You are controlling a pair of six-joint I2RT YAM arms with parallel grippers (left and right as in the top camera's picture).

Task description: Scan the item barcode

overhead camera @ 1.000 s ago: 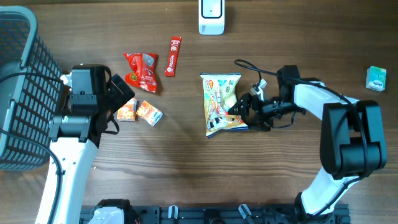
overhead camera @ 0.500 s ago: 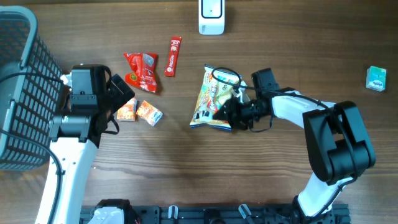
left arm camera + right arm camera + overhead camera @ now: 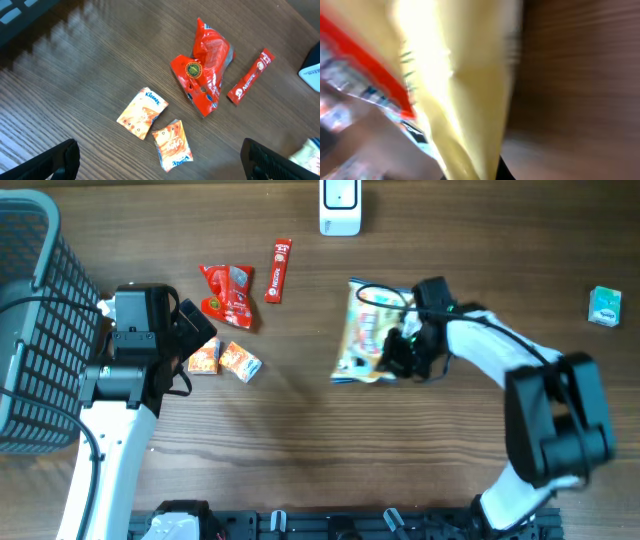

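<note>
**A:** Dark wood-grain desk (image 3: 300, 450), seen from above. What sits nearest the base?

**B:** Both arms start at the near edge. The left arm runs straight up the left side, beside the wire basket (image 3: 30, 330). Its left tool (image 3: 198, 330) points right with fingers (image 3: 55, 162) wide apart, gripping nothing, above the orange tissue packets (image 3: 240, 363).

**A:** And the right arm?

**B:** It is bent at the elbow by the right edge, forearm slanting up and left. The right tool (image 3: 398, 352) is clamped together on the right edge of the snack bag (image 3: 365, 340).

**A:** Where does that bag sit?

**B:** Right of centre, tilted. Blurred yellow film fills the wrist view.

**A:** Farther out?

**B:** A red pouch (image 3: 228, 295), a red stick sachet (image 3: 280, 270) and a green pack (image 3: 604, 307) far right. The white scanner (image 3: 340, 205) is at the far edge, well apart from the bag.
</note>
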